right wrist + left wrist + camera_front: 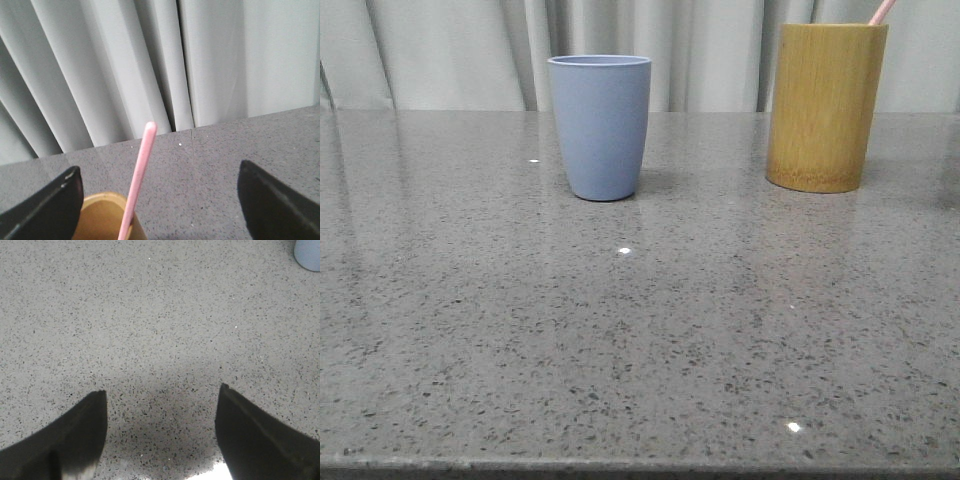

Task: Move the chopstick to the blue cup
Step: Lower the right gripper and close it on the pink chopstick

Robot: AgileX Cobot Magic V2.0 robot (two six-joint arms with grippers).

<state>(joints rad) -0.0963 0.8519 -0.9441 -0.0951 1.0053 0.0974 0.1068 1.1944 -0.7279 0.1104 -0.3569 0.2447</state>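
Observation:
The blue cup [601,125] stands upright on the table, left of centre; its edge also shows in the left wrist view [308,253]. A pale pink chopstick [882,11] sticks out of the yellow-brown bamboo cylinder [825,105] at the right. In the right wrist view the chopstick [138,175] leans up out of the cylinder [102,217], between the spread fingers of my right gripper [159,172], which is open and touches nothing. My left gripper [162,390] is open and empty over bare table. Neither gripper shows in the front view.
The speckled grey stone table [640,330] reaches back to a pale grey curtain [720,50]. The table's front edge runs along the bottom of the front view.

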